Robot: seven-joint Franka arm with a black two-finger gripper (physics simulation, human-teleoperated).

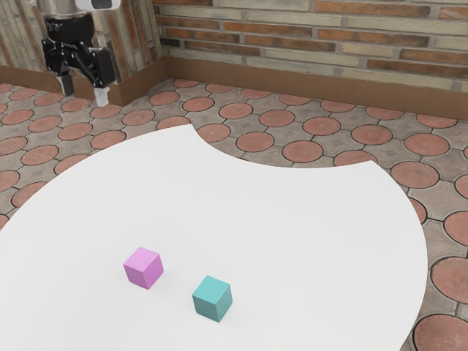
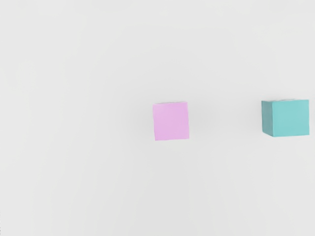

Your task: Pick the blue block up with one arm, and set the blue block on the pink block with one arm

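A pink block [image 1: 142,267] rests on the white round table [image 1: 292,234], near its front. Just to the exterior view's right of it and a little nearer the front sits the teal-blue block [image 1: 212,298], a small gap apart. My gripper [image 1: 83,91] hangs high above the table at the exterior view's upper left, open, with nothing between its fingers. Looking down from the hand, the pink block [image 2: 171,121] lies about under me and the blue block [image 2: 285,117] stands off to one side of it.
The table has a curved notch cut into its far edge [image 1: 219,150]. Beyond it are a tiled floor [image 1: 307,131] and a brick wall [image 1: 314,36].
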